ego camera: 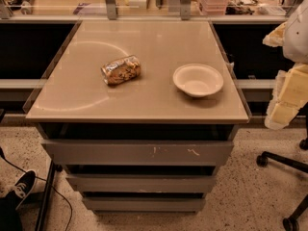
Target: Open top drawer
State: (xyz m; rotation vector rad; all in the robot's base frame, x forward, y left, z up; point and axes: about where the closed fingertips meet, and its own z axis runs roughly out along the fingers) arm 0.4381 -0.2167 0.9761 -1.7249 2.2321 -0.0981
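A dark shoe [21, 184] rests at the lower left on the speckled floor. On the grey cabinet top [144, 107] lies 1 crumpled snack bag [121, 70]. Under the front edge, the top drawer [137, 153] of 3 bears pale scratches right of centre and seems pushed in. Further right sits 1 white bowl [198, 80]. The gripper [284, 112] hangs at the right edge, apart from the cabinet; it is open.

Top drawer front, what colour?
Top drawer: grey, pale scratches; camera view. Gripper at right edge.
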